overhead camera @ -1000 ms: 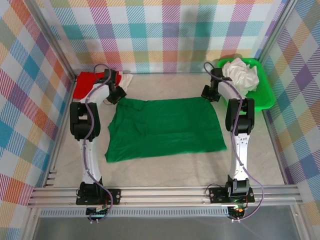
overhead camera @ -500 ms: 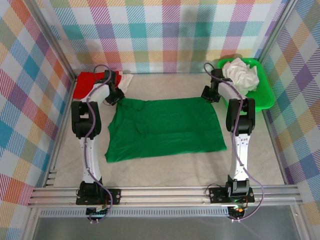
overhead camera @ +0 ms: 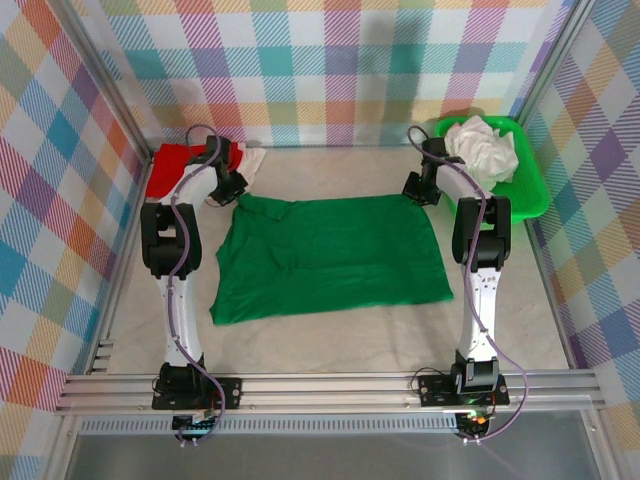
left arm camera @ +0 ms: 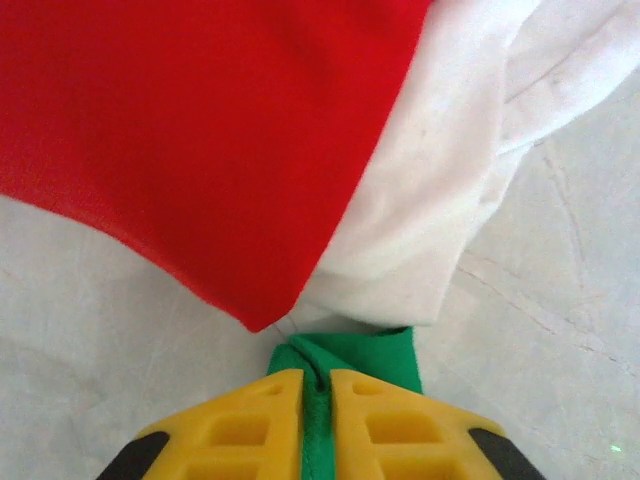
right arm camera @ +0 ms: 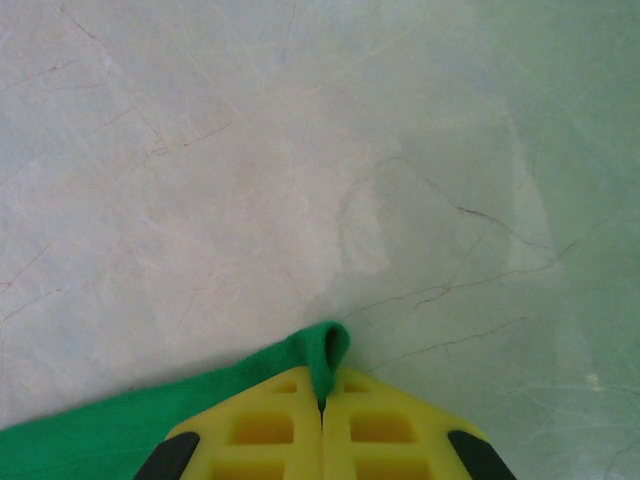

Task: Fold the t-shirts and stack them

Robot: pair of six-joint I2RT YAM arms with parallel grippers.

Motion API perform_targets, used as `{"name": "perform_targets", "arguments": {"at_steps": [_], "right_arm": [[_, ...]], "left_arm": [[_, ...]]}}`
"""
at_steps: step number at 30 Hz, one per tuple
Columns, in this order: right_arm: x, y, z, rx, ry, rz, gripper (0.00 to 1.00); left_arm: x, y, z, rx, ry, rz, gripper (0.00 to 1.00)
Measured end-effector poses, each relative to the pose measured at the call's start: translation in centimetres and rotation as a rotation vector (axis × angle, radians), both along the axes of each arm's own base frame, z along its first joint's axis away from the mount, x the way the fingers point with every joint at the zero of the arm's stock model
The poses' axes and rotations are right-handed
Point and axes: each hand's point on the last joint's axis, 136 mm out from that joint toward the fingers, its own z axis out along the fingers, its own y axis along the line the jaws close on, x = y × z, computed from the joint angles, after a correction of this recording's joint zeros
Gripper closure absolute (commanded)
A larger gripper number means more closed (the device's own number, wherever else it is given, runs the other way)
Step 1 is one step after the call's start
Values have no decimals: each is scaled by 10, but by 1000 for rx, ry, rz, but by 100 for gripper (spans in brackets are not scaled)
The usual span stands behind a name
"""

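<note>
A dark green t-shirt lies spread flat in the middle of the table. My left gripper is at its far left corner. In the left wrist view that gripper is shut, its yellow fingers pinching a fold of the green t-shirt. My right gripper is at the far right corner. In the right wrist view it is shut on a small loop of the green t-shirt. Just beyond the left gripper lie a red t-shirt and a white t-shirt.
The red t-shirt and the white one sit at the back left by the wall. A bright green tray at the back right holds crumpled white t-shirts. Metal frame rails run along the sides and the near edge.
My left gripper has closed on the green t-shirt's far left corner and shifted slightly toward the back. The right gripper has stayed shut on its corner.
</note>
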Motion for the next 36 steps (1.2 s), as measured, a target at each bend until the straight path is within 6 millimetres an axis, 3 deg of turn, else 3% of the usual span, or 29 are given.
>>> {"name": "perform_targets", "arguments": {"at_steps": [4, 12, 16, 23, 27, 31, 36], "right_arm": [[-1, 0, 0, 0, 1, 0, 100], [-16, -1, 3, 5, 17, -14, 100], [-28, -2, 20, 7, -2, -23, 100], [-40, -4, 74, 21, -119, -37, 100], [-43, -5, 87, 24, -154, -46, 100], [-48, -9, 78, 6, -141, -55, 100], [-58, -13, 61, -15, -107, -64, 100]], "left_arm": [[6, -1, 16, 0, -24, -15, 100], [11, -12, 33, -48, -49, -45, 100], [3, -22, 44, -113, -58, -57, 100], [-23, -42, 109, -239, -162, -67, 100], [-40, -47, 139, -294, -232, -64, 100], [-65, -54, 137, -368, -226, -46, 100], [-99, -58, 115, -419, -147, -9, 100]]}}
